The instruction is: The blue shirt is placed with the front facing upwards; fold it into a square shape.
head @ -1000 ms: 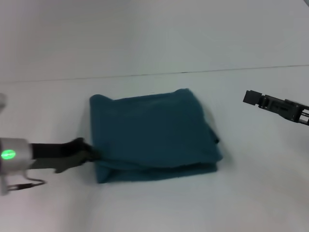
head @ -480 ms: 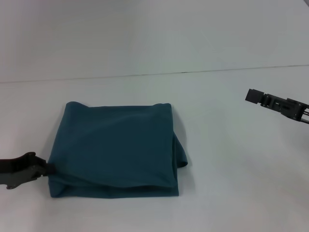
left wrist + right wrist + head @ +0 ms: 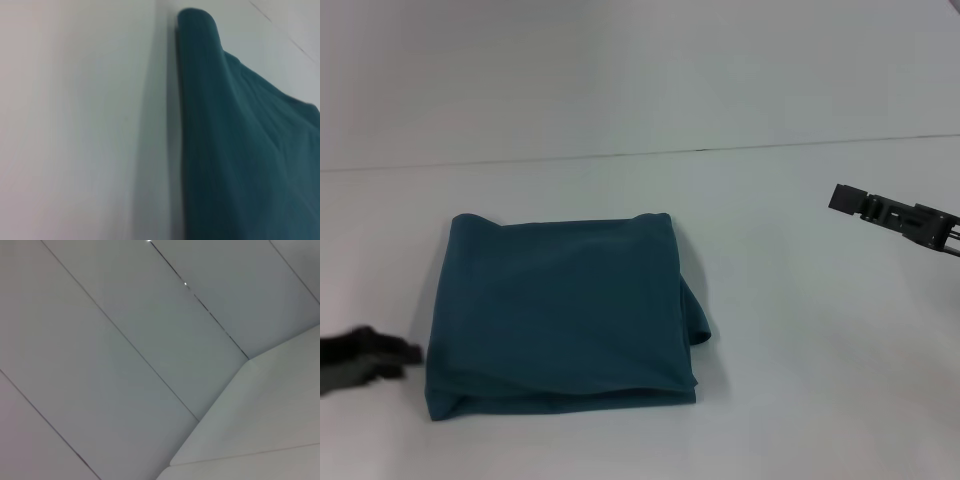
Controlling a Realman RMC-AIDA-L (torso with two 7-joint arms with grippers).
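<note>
— What did the surface [image 3: 790, 400] and the room look like?

— The surface was plain white and broad, running back to a thin dark seam; beyond that seam rose a pale wall [image 3: 640, 70]. The right wrist view showed only pale panels [image 3: 125, 340] crossed by thin dark joint lines.

— And the arms?

— The right gripper [image 3: 850, 200] hung in the air at the right edge of the head view, well apart from the cloth, its arm reaching in from that side. I could not tell how its jaws stood. The left gripper [image 3: 395, 355] was low at the left edge, a dark blur just beside the cloth's near-left corner, apart from it and holding nothing. Whether its jaws were spread or closed, I could not tell.

— The shirt?

— The blue shirt [image 3: 560, 300] lay folded into a rough square on the left half of the surface, plain teal side up, no lettering showing. The layers were stacked along the near edge, and a small flap of fabric bulged out on the right side. The left wrist view caught its rounded folded edge [image 3: 200, 30] lying flat against the white.
</note>
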